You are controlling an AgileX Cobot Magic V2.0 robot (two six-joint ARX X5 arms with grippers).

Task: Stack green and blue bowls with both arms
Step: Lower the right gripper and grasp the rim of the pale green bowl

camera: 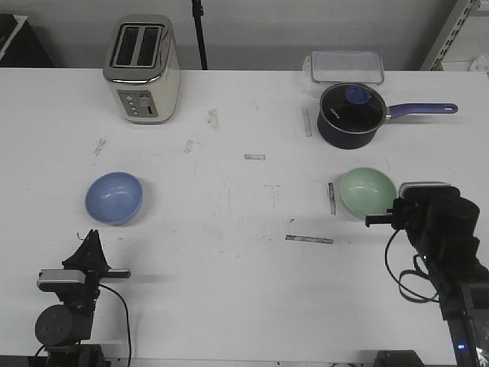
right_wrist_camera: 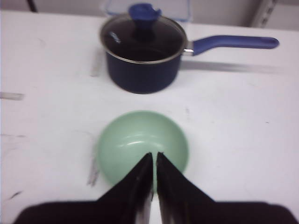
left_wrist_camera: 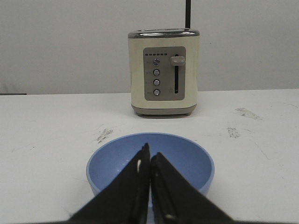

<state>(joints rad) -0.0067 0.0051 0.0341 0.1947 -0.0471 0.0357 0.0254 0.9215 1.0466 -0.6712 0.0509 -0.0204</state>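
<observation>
The periwinkle blue bowl [camera: 113, 197] sits upright on the left of the white table; it also shows in the left wrist view [left_wrist_camera: 187, 158]. My left gripper [camera: 93, 237] is just short of its near side, jaws shut and empty [left_wrist_camera: 150, 149]. The mint green bowl [camera: 367, 190] sits upright on the right; it also shows in the right wrist view [right_wrist_camera: 140, 140]. My right arm [camera: 439, 225] is at its near right side. My right gripper [right_wrist_camera: 154, 155] is above the bowl's near rim, jaws shut with only a thin slit and empty.
A cream toaster [camera: 143, 69] stands at the back left. A navy saucepan [camera: 349, 115] with a glass lid and a purple handle stands behind the green bowl. A clear box [camera: 346, 66] lies at the back edge. Tape strips mark the table [camera: 229, 252].
</observation>
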